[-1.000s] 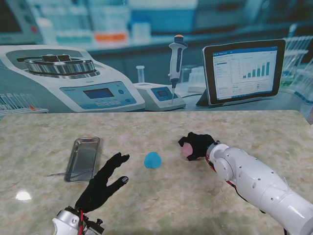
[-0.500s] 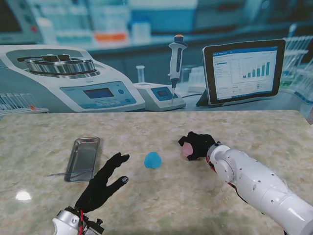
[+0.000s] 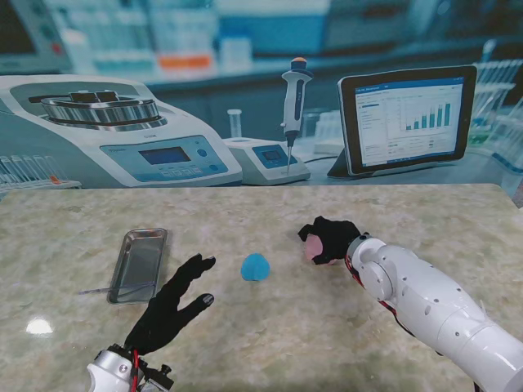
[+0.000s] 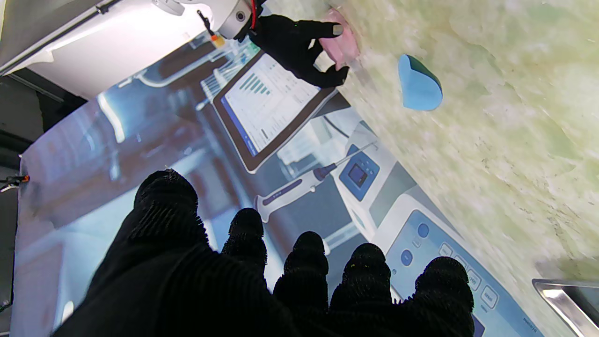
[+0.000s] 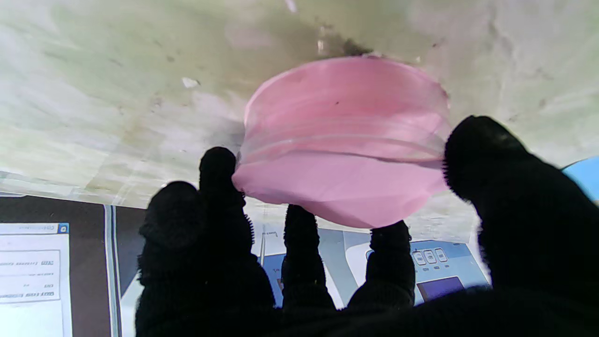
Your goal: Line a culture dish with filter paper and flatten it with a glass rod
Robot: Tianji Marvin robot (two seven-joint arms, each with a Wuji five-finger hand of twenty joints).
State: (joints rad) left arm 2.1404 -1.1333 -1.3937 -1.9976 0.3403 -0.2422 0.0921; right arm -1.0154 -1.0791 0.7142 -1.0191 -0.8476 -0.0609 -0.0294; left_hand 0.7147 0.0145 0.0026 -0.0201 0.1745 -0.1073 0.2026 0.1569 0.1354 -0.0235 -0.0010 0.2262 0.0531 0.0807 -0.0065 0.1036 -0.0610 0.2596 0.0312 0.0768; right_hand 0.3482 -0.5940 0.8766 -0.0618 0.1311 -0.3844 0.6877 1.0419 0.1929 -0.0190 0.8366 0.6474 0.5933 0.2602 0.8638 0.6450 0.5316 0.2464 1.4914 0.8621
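Barely any change: right hand [image 3: 329, 240] still around pink dish [image 5: 344, 140].

The stand camera looks down from above the shoulders across the whole table [image 3: 270, 335] toward the printed lab backdrop [image 3: 163, 122]. The left wrist camera looks along its fingers [image 4: 306, 262], far from the table, sharing the blue object [image 4: 420, 84], the pink dish [image 4: 340, 44] and the metal tray [image 4: 568, 299] with the stand view. The right wrist camera sits very close to the pink dish.
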